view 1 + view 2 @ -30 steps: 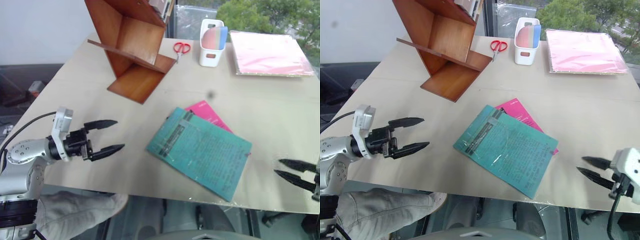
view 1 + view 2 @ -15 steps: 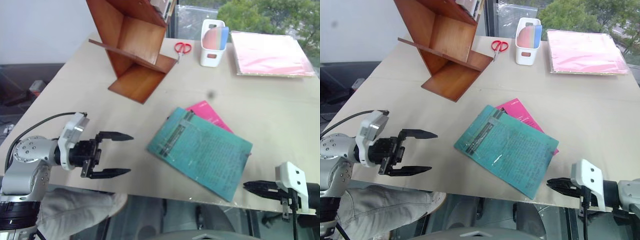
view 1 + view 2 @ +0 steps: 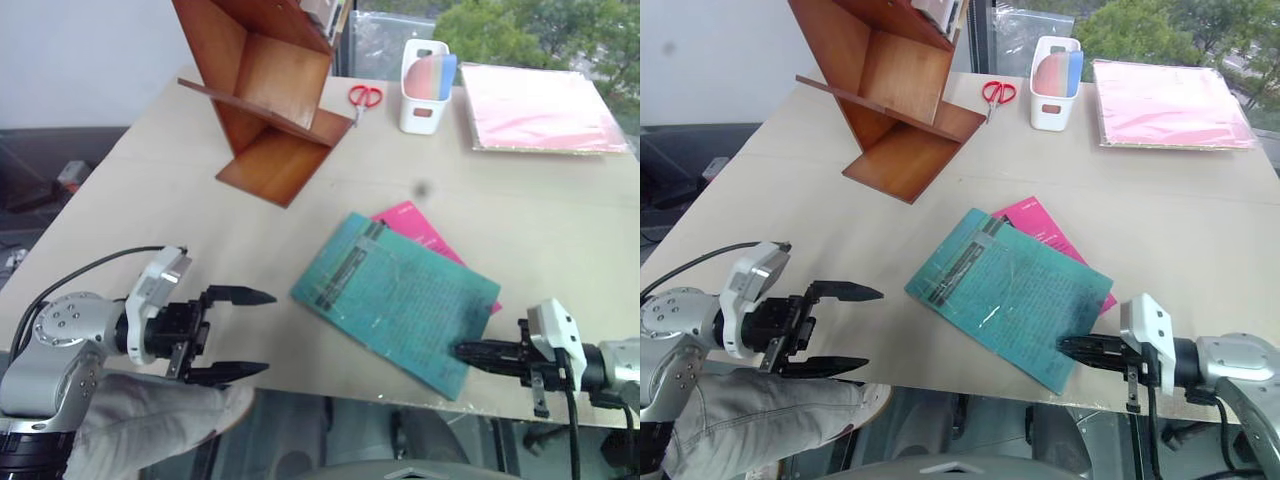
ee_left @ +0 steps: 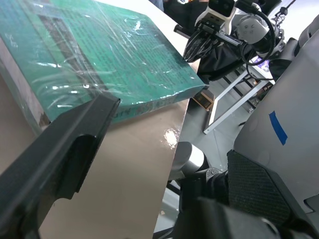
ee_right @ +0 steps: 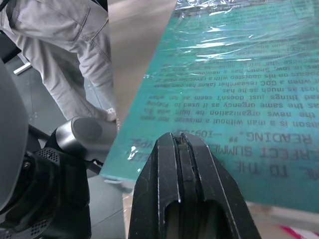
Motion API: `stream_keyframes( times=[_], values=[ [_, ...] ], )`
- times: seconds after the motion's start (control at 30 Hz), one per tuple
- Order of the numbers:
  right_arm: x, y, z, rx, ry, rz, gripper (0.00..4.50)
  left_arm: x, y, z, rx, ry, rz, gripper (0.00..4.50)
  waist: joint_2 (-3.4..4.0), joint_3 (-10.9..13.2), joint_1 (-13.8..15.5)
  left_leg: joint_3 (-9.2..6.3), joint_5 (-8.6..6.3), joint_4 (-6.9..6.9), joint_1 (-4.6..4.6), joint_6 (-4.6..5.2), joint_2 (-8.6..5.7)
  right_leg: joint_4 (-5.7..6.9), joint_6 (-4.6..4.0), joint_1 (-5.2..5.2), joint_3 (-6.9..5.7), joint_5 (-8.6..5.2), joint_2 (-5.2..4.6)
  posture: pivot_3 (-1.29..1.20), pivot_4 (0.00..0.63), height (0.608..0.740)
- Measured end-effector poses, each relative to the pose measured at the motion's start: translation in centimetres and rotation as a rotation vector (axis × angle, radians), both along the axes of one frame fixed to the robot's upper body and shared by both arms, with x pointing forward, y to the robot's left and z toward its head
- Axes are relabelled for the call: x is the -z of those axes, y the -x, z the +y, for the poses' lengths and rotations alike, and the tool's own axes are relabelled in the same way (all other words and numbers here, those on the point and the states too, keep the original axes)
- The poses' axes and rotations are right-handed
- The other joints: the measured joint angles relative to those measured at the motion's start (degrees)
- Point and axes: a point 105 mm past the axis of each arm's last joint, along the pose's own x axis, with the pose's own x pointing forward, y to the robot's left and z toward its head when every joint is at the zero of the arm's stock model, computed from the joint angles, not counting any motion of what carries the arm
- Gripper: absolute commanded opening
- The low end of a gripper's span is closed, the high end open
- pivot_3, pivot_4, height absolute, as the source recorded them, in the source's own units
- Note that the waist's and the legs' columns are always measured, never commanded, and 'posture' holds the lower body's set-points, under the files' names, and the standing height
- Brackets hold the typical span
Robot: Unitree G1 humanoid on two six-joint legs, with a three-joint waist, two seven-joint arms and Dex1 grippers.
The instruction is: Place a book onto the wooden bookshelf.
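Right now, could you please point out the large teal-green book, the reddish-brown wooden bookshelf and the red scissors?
teal-green book [image 3: 400, 300], left eye view, cover middle.
wooden bookshelf [image 3: 285, 80], left eye view, inner panel.
red scissors [image 3: 996, 94], right eye view, handles.

Bright, even daylight from the far window w/ trees; soft shadows only. Plastic wrap on the book throws white glare streaks. My wrist views: near fingers blurry, bkgd soft. Head views sharp.
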Motion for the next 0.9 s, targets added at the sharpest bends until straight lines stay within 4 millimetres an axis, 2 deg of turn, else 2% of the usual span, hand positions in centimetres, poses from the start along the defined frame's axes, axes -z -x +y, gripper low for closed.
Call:
stream_keyframes(
  times=[0.1,0.3,0.4,0.53,0.57,0.67,0.77,0.9],
  values=[
    [0.1,-0.1,0.0,-0.009,0.008,-0.014,0.05,0.1,0.2,0.0,-0.001,0.0,0.011,4.5,0.0,0.0,0.01,-0.02,0.0,0.0,0.0,0.0,0.0,0.0,0.0,0.0,-0.01,0.0,0.01,0.0,0.15,0.74],
    [-0.3,3.9,-2.6,-0.062,0.102,0.095,0.05,0.1,0.5,0.5,-0.022,-0.005,0.009,4.5,-0.08,-0.06,0.62,-0.05,-0.02,0.01,-0.02,0.03,0.0,-0.03,0.0,0.04,-0.08,0.0,0.0,0.0,0.15,0.74],
    [-0.1,4.5,-3.1,-0.053,0.133,0.113,0.05,0.1,0.5,0.4,-0.016,-0.006,0.005,4.5,-0.12,-0.08,0.36,-0.02,-0.02,0.03,0.05,0.02,0.06,-0.03,-0.01,0.09,-0.04,-0.01,0.01,0.0,0.15,0.74],
    [0.9,3.9,-3.7,-0.028,0.198,0.085,0.05,0.2,0.5,0.3,-0.002,-0.011,0.003,4.5,-0.2,-0.14,-0.01,0.12,-0.03,0.07,0.08,0.02,0.09,-0.04,-0.16,0.09,0.06,-0.09,-0.05,0.0,0.15,0.74],
    [2.0,3.4,-3.2,-0.034,0.196,0.075,0.05,0.3,0.5,0.0,0.01,-0.01,0.004,4.5,-0.3,-0.19,-0.01,0.11,-0.03,0.1,0.07,0.02,0.14,-0.04,-0.17,0.09,0.05,-0.09,-0.05,0.0,0.15,0.74],
    [3.1,2.6,-2.0,-0.044,0.157,0.055,0.05,0.3,0.5,0.0,0.013,-0.012,0.008,4.5,-0.24,-0.15,0.05,0.11,-0.03,0.07,0.05,0.03,0.12,-0.04,-0.06,0.06,0.04,-0.03,-0.01,0.0,0.15,0.74],
    [2.9,1.8,-1.3,-0.047,0.132,0.024,0.05,0.3,0.5,0.1,0.011,-0.014,0.009,4.5,-0.24,-0.14,0.01,0.12,-0.03,0.05,0.05,0.03,0.13,-0.04,-0.03,0.06,0.03,-0.01,0.04,0.0,0.15,0.74],
    [1.6,-0.1,0.2,-0.041,0.051,-0.047,0.05,0.5,0.6,0.1,0.003,-0.015,0.016,4.5,-0.23,-0.13,-0.01,0.12,-0.03,0.04,0.06,0.02,0.12,-0.03,-0.03,0.06,0.03,-0.01,0.03,0.0,0.15,0.74]
  ],
)
